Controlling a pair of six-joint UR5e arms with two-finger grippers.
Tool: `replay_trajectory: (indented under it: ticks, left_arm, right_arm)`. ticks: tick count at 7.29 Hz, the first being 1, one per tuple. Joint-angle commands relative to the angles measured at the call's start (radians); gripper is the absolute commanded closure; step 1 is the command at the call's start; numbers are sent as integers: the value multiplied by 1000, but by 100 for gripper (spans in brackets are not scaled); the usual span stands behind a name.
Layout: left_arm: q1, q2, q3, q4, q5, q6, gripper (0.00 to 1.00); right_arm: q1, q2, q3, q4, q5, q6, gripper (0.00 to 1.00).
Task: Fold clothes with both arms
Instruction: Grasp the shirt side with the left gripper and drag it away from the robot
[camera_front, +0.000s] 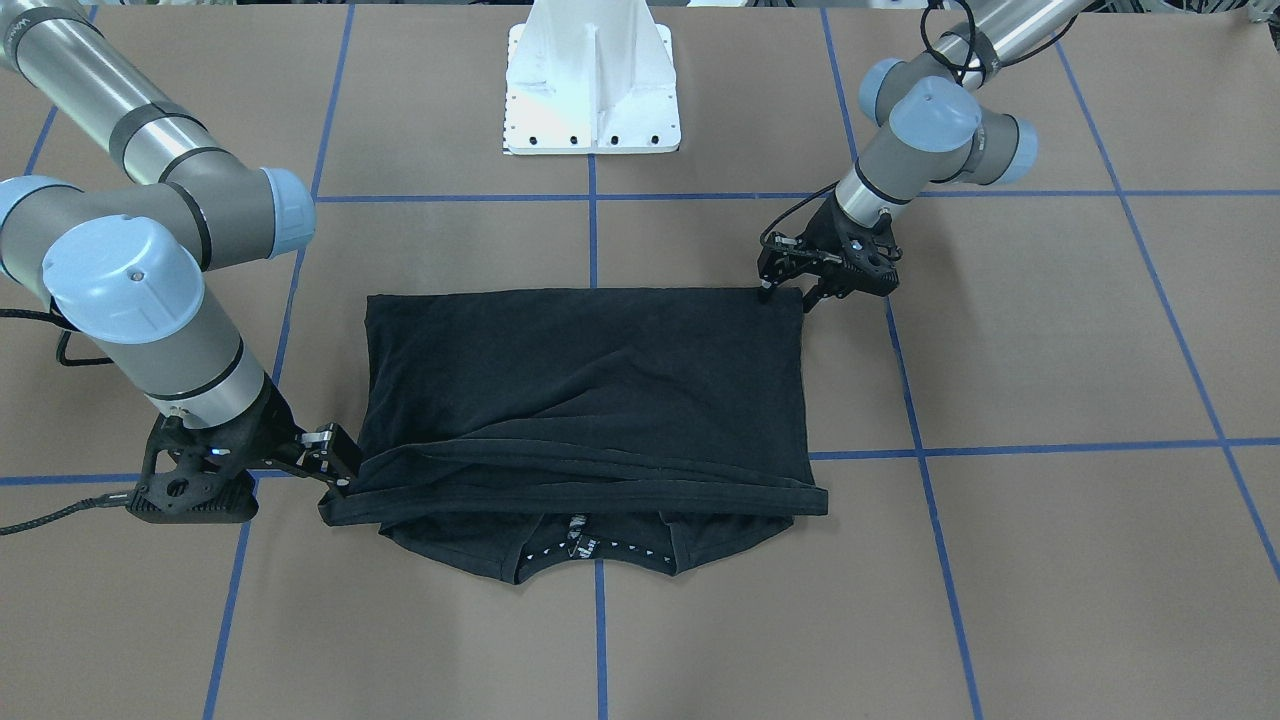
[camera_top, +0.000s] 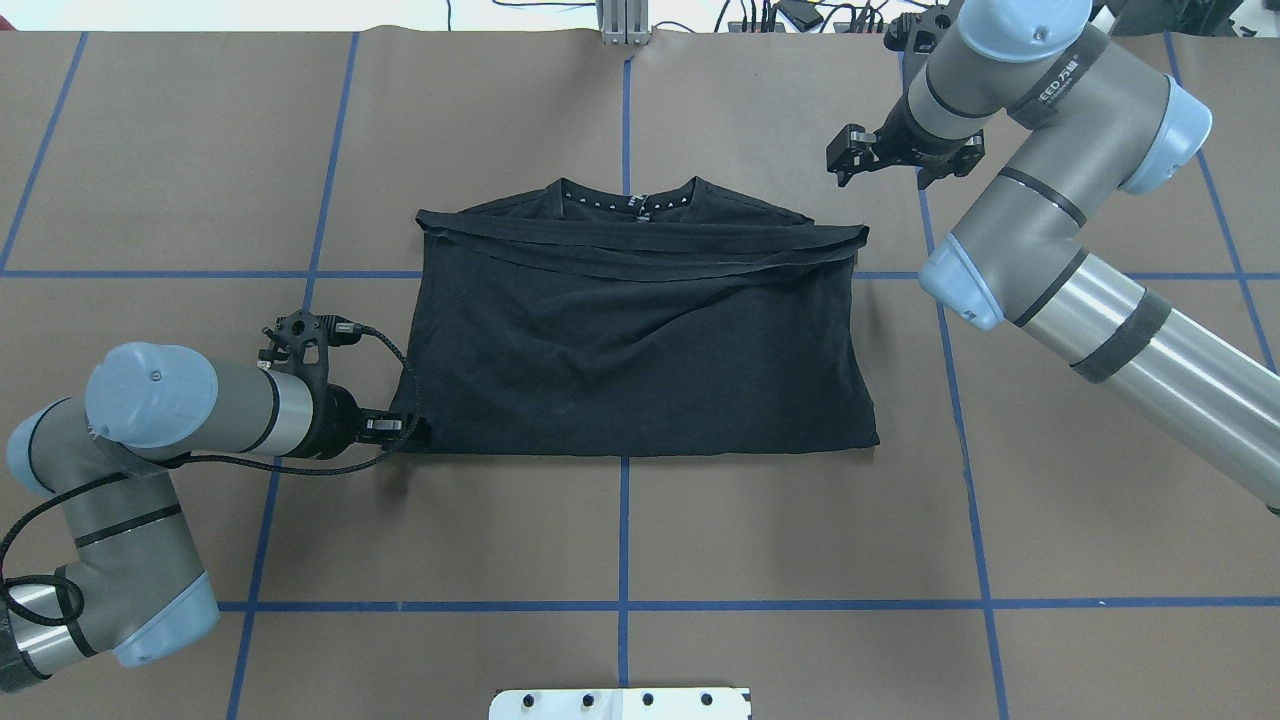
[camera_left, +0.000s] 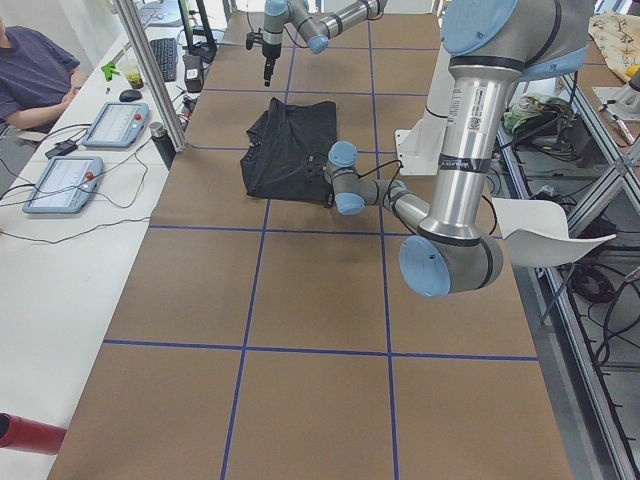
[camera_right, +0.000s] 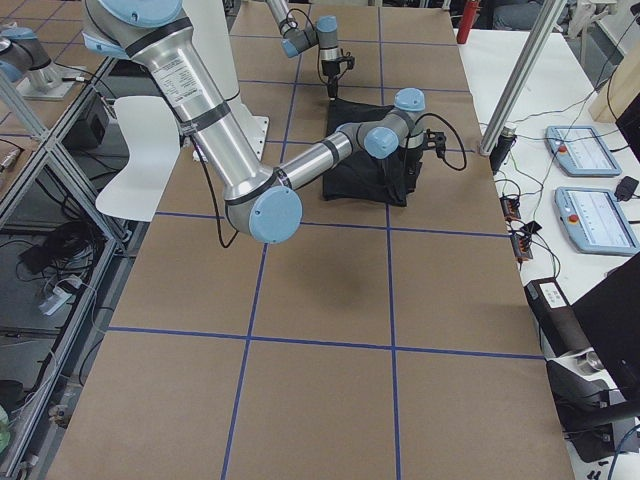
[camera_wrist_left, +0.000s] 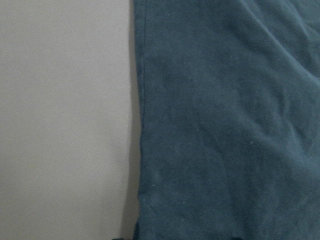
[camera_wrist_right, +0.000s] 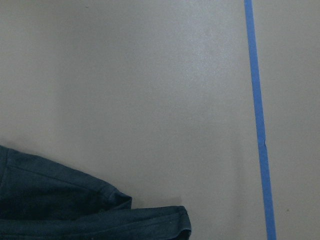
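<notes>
The black T-shirt (camera_front: 590, 380) lies folded on the brown table, its lower part laid up toward the collar. The white-dotted neck tape (camera_top: 628, 204) shows at the far edge; the logo is hidden. My left gripper (camera_front: 788, 294) is open, low at the shirt's near left corner (camera_top: 415, 430), fingertips either side of the edge. The left wrist view shows the shirt fabric (camera_wrist_left: 225, 125) close up. My right gripper (camera_front: 335, 462) is open and empty, raised by the far right end of the fold (camera_top: 838, 160). The right wrist view shows only a shirt corner (camera_wrist_right: 75, 205) below.
The white pedestal base (camera_front: 592, 90) stands at the robot's side of the table. Blue tape lines (camera_top: 624, 530) grid the brown surface. A seated operator (camera_left: 35, 70) and control tablets (camera_left: 65, 180) are on a side bench beyond the table's far edge.
</notes>
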Motion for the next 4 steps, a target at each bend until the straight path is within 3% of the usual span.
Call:
replay_trajectory:
  ticks: [1, 4]
  left_arm:
    - [0, 1, -14, 0, -9, -2, 100]
    - [-1, 4, -16, 0, -9, -2, 100]
  right_arm:
    - [0, 0, -1, 1, 0, -1, 0]
    - [-3, -5, -1, 1, -3, 2, 0]
